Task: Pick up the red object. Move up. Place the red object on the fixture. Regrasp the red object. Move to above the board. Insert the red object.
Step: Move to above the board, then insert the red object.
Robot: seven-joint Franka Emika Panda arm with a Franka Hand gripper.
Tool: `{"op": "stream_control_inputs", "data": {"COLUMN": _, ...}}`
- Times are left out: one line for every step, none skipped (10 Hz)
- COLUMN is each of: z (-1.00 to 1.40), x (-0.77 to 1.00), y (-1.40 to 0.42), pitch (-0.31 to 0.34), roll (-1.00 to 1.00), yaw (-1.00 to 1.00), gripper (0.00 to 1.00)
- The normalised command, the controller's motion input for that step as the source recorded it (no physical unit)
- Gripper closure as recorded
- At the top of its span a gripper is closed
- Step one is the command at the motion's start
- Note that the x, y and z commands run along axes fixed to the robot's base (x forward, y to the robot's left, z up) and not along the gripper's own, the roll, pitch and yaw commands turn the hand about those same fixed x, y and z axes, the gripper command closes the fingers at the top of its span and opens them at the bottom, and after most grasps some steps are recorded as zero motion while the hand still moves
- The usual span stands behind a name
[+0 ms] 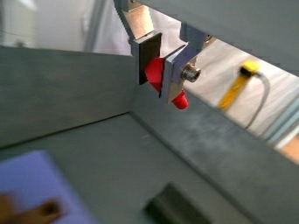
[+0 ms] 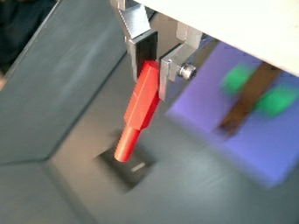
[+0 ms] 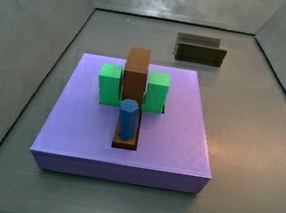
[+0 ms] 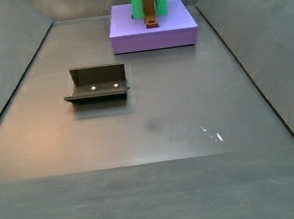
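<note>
Gripper (image 2: 153, 63) news first: we only catch it in the wrist views, neither side view has it in frame. Its two silver plates are closed in on the red object (image 2: 142, 107), pinching it near one end, so the rest of the stick hangs out well past the fingertips. In both wrist views the held end sits right between the dark pads, and in the tighter shot we only see a short red stub (image 1: 163, 80) poking out below the fingers (image 1: 179, 68).

Under the free end of the stick we see the fixture (image 2: 126, 163) on the grey floor (image 4: 151, 121), and from that angle the tip lines up over it. It isn't touching, though; it's still well above.

In both side views the fixture (image 4: 97, 84) stands by itself, well apart from the board (image 3: 127, 126), with nothing red showing in it. The board carries the green blocks (image 3: 110, 83), the brown bar (image 3: 136, 75) between them, and the blue peg (image 3: 126, 119) standing upright in front of that bar.
</note>
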Motion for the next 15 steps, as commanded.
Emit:
{"op": "stream_control_inputs", "data": {"z": 0.18, "x": -0.60, "y": -0.86, "pitch": 0.149, "roll": -1.00, "yaw": -0.05, "gripper": 1.00}}
{"op": "stream_control_inputs", "data": {"z": 0.12, "x": -0.42, "y": -0.56, "pitch": 0.151, "roll": -1.00, "yaw": -0.04, "gripper": 1.00}}
{"op": "stream_control_inputs", "data": {"z": 0.03, "x": -0.19, "y": -0.23, "pitch": 0.137, "roll": -1.00, "yaw": -0.03, "gripper": 1.00}}
{"op": "stream_control_inputs", "data": {"z": 0.04, "x": -0.13, "y": -0.13, "pitch": 0.126, "roll": -1.00, "yaw": -0.02, "gripper": 1.00}}
{"op": "stream_control_inputs", "data": {"z": 0.01, "x": -0.10, "y": -0.04, "pitch": 0.091, "roll": -0.98, "yaw": -0.01, "gripper": 1.00}}
{"op": "stream_control_inputs", "data": {"z": 0.00, "x": -0.07, "y": 0.01, "pitch": 0.047, "roll": -0.69, "yaw": 0.00, "gripper": 1.00}}
{"op": "stream_control_inputs", "data": {"z": 0.00, "x": -0.06, "y": 0.00, "pitch": 0.018, "roll": -0.48, "yaw": 0.00, "gripper": 1.00}}
{"op": "stream_control_inputs", "data": {"z": 0.00, "x": -0.04, "y": 0.00, "pitch": 0.000, "roll": -0.31, "yaw": 0.00, "gripper": 1.00}}
{"op": "stream_control_inputs", "data": {"z": 0.00, "x": -0.03, "y": 0.01, "pitch": -0.009, "roll": -0.21, "yaw": -0.01, "gripper": 1.00}}
{"op": "stream_control_inputs", "data": {"z": -0.11, "x": 0.09, "y": 0.01, "pitch": 0.000, "roll": -0.09, "yaw": 0.00, "gripper": 1.00}}
{"op": "stream_control_inputs", "data": {"z": -0.15, "x": 0.13, "y": 0.26, "pitch": -0.036, "roll": -0.49, "yaw": -0.06, "gripper": 1.00}}
{"op": "stream_control_inputs", "data": {"z": 0.14, "x": 0.07, "y": 0.09, "pitch": -0.190, "roll": -0.50, "yaw": -0.28, "gripper": 1.00}}
{"op": "stream_control_inputs", "data": {"z": 0.13, "x": 0.02, "y": 0.07, "pitch": -0.160, "roll": -0.50, "yaw": -0.27, "gripper": 1.00}}
{"op": "stream_control_inputs", "data": {"z": 0.14, "x": 0.00, "y": 0.06, "pitch": -0.097, "roll": -0.50, "yaw": -0.25, "gripper": 1.00}}
{"op": "stream_control_inputs", "data": {"z": 0.14, "x": 0.00, "y": 0.08, "pitch": -0.059, "roll": -0.50, "yaw": -0.22, "gripper": 1.00}}
